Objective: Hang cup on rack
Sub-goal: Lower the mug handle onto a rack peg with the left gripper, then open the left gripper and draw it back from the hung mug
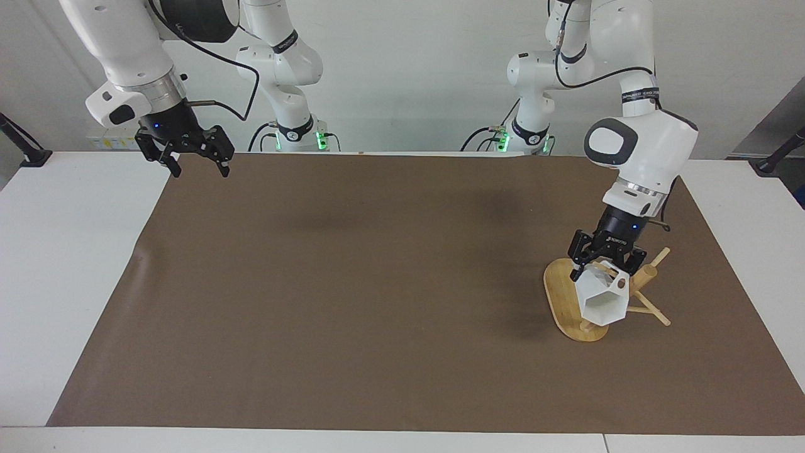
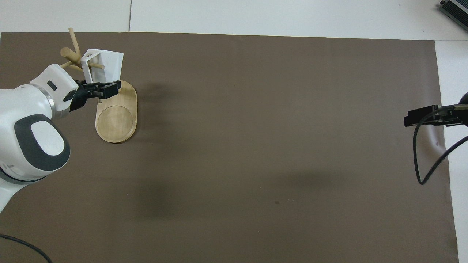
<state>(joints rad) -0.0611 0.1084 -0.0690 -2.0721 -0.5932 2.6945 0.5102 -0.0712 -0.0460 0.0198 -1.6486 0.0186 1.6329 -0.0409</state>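
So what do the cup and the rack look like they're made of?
The cup looks like matte white plastic, possibly 3D-printed: flat angular facets, no shine; ceramic can't be excluded. The rack looks like light wood or bamboo with a smooth unpainted finish: pale tan colour, faint grain on its oval base, round dowel-like pegs.

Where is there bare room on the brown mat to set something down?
Nearly the whole brown mat lies bare, from the light bamboo mug rack to the right arm's end. It is crowded only at the rack, where the left gripper holds the white faceted cup. The right gripper waits, open.
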